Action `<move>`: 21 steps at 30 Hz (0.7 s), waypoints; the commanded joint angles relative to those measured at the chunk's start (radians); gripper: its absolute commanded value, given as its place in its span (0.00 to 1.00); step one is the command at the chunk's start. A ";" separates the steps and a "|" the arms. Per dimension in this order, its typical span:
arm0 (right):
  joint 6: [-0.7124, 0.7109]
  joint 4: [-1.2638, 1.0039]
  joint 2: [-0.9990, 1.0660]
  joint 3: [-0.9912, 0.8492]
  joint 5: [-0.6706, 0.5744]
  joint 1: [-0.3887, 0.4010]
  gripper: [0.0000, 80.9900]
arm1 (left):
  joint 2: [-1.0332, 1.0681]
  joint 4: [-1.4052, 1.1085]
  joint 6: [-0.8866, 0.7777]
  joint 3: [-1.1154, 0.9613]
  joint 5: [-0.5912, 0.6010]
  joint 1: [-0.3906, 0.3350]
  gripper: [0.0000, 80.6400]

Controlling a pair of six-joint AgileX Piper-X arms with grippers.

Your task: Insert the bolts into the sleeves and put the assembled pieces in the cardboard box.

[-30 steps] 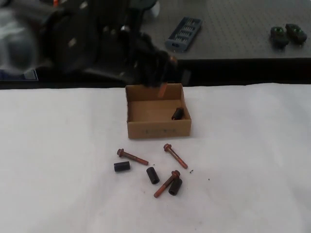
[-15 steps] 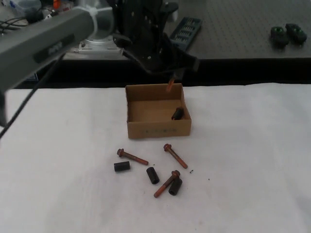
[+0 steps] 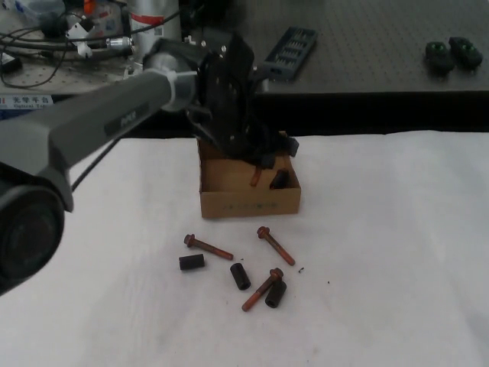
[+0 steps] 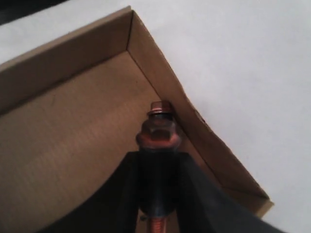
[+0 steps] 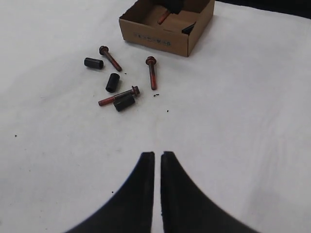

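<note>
White cloth [image 3: 397, 252] under the cardboard box [image 3: 248, 203] — dark perforated table [image 3: 367, 53] behind.

On the desk [image 3: 397, 252] there are three loose bolts [image 3: 208, 247] [image 3: 275, 245] [image 3: 262, 289] and three loose sleeves [image 3: 192, 262] [image 3: 241, 276] [image 3: 276, 293], one cardboard box [image 3: 248, 205], and two assembled pieces at the box, namely one lying piece [image 3: 280, 180] inside it and one held piece [image 4: 156, 138] over its floor.

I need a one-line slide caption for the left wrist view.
Left gripper holds a copper-coloured hex bolt above the brown cardboard box.
</note>
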 commanded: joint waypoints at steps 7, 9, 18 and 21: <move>0.001 0.001 -0.007 -0.002 0.001 -0.005 0.05 | 0.050 -0.079 0.002 -0.017 0.009 0.002 0.01; 0.001 0.001 -0.007 -0.002 0.001 -0.005 0.05 | 0.059 -0.087 0.002 -0.017 0.009 0.002 0.01; 0.001 0.001 -0.007 -0.002 0.001 -0.005 0.05 | 0.081 -0.092 0.003 -0.017 0.047 0.002 0.05; 0.001 0.001 -0.007 -0.002 0.001 -0.005 0.05 | 0.081 -0.099 0.003 -0.017 0.047 0.002 0.19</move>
